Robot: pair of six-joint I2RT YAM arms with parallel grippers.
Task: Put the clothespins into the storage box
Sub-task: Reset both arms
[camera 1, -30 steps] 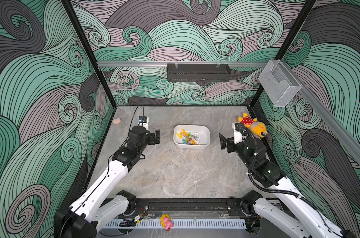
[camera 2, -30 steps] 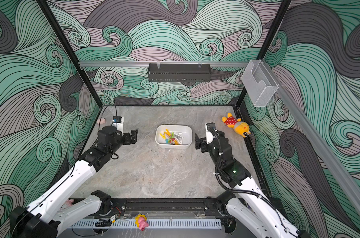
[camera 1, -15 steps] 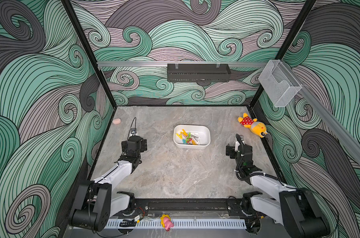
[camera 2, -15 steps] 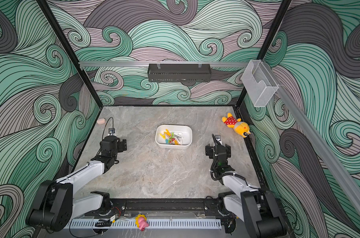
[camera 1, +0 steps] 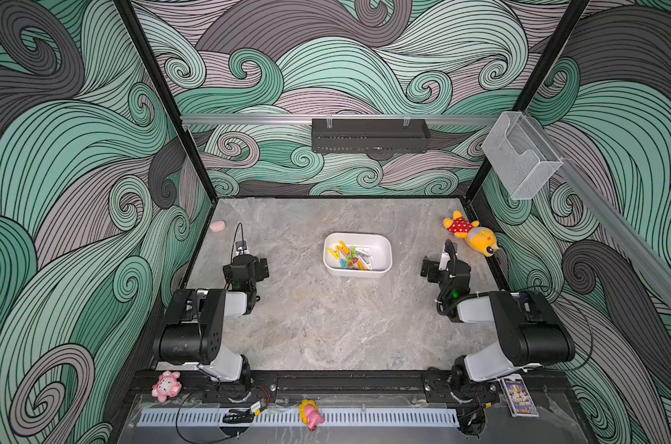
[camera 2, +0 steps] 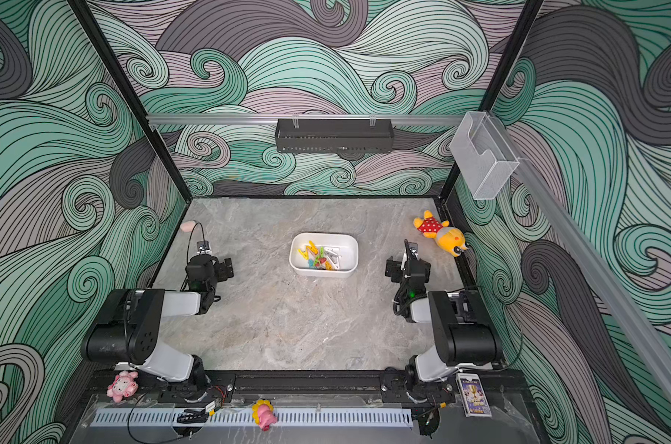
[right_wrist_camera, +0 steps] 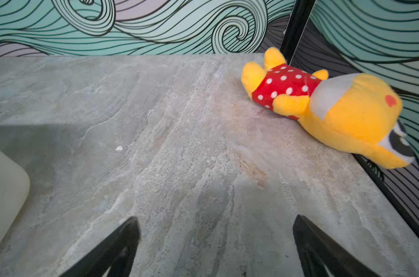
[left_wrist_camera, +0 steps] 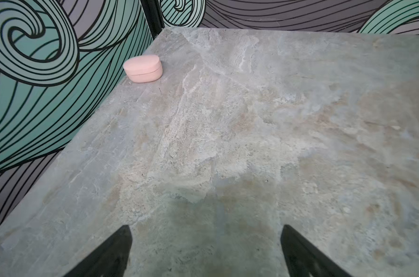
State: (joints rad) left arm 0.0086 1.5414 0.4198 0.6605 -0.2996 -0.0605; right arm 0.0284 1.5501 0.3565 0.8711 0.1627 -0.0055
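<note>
Starting at the bottom edge in a top view, noting a pink toy [camera 1: 310, 416] on the slotted rail [camera 1: 364, 417] and a pink plush [camera 1: 166, 386] at lower left. Moving up, finding both arms folded low over the stone table [camera 1: 326, 326], well apart at either side. Seeing the left gripper [left_wrist_camera: 206, 229] in its wrist view gaping wide above bare stone, clasping nothing. Seeing the right gripper [right_wrist_camera: 215, 218] spread just as wide, likewise clasping nothing. Reaching mid-frame in both top views, locating the storage box [camera 1: 380, 253] between the two arms and touching neither. Spotting the clothespins [camera 1: 349, 258] heaped inside it, leaning toward its left half, showing yellow, green, teal, red and white. Passing further up, finding a yellow plush bear [camera 1: 472, 234] at right and a pink case [camera 1: 217, 226] at left. Ending on a black tray [camera 1: 370, 135] hanging on the back wall.
</note>
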